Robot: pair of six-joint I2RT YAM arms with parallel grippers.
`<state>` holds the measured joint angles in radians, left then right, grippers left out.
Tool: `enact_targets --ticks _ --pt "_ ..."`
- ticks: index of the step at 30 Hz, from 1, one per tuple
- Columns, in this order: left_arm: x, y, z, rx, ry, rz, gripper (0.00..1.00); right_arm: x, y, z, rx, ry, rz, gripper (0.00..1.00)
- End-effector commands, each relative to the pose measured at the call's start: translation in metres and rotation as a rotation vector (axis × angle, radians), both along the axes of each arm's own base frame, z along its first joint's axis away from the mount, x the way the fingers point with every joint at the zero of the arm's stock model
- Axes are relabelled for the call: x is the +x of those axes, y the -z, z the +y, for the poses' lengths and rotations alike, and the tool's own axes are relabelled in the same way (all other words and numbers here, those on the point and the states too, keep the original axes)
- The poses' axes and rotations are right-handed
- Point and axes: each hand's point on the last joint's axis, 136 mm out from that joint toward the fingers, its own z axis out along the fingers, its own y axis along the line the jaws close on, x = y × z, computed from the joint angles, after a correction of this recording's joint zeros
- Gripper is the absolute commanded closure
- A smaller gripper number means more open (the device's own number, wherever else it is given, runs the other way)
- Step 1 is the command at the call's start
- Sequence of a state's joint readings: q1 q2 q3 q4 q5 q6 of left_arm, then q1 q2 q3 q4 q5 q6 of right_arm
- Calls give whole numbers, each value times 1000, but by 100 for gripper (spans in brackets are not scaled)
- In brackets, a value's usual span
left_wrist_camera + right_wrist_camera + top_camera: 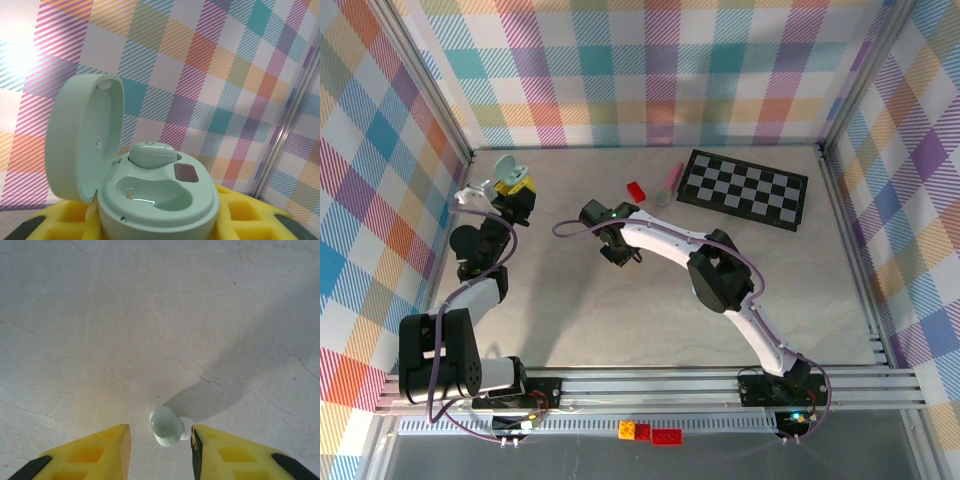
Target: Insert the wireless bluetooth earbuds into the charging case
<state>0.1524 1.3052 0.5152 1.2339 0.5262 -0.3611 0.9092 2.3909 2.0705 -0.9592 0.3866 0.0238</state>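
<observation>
Right gripper [161,432], pointing down, is straddling a bud [166,426].
Its fingers [100,450] are standing spread; left gripper [513,190], raised, is pinching the open case [157,200].

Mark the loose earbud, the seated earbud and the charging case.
loose earbud [165,426], right wrist view, rounded body
seated earbud [151,154], left wrist view, domed top
charging case [82,137], left wrist view, inside of open lid

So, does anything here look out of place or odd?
Yes, one thing. A mint earbud lies loose on the table, between the open fingers of the right tool. The open charging case in the left tool has a second earbud seated and its other well empty.
</observation>
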Motion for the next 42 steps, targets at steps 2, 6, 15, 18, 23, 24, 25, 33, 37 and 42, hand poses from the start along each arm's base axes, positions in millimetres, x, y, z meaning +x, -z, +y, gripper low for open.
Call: enact_targets --ticks 2,6,15,18,23,24,25,33,37,42 --pt "-8 -26 0 7 14 -91 65 3 6 -3 -42 -16 5 66" --pt "-8 -25 1 8 12 -91 65 3 9 -4 -58 -22 9 67" --pt "-8 -25 0 14 14 -93 65 3 18 -6 -82 -32 17 74" --pt "-9 -24 -1 19 19 -91 65 3 18 -7 -87 -31 17 77" --pt "-9 -23 -4 27 36 -88 65 4 15 -6 -79 -33 19 83" --pt "-9 -23 -4 30 39 -88 66 3 13 -6 -73 -29 18 83" --pt "-9 -23 -5 31 43 -88 66 3 10 -5 -62 -24 19 84" --pt "-9 -18 -31 66 101 -72 67 3 -34 -12 163 103 16 84" --pt "-12 -17 -61 100 160 -87 68 -6 -67 -29 354 223 57 84" --pt "-15 -8 -99 191 195 -87 68 -20 -115 -50 567 307 87 84"
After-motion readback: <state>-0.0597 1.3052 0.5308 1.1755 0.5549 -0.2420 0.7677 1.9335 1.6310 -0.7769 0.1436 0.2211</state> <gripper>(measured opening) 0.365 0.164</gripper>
